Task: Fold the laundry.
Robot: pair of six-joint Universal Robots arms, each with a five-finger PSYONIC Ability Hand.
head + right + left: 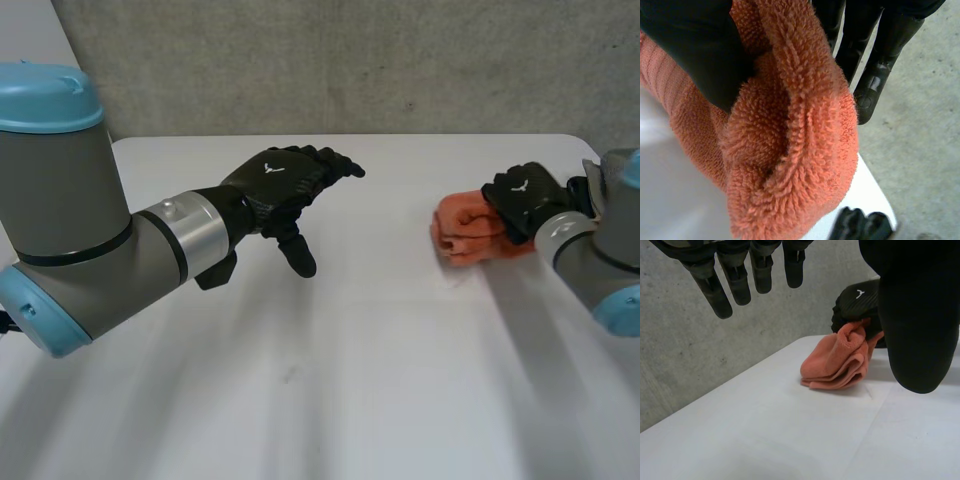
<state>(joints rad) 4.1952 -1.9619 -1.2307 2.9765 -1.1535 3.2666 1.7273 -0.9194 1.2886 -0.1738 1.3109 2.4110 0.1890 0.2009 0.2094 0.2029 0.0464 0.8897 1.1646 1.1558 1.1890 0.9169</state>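
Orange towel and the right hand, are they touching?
Touching. The right wrist view shows the right hand pinching the orange towel between its thumb and fingers.

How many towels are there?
1. The orange towel, folded, is being carried over the white table at the robot's right side, pinched by the right robot hand. The left robot hand hovers open, away from it. Another could hide behind the right arm.

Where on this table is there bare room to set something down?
Bare white table lies along the near edge and between the left hand and the orange towel. Crowded at the right, where the right hand grips the towel.
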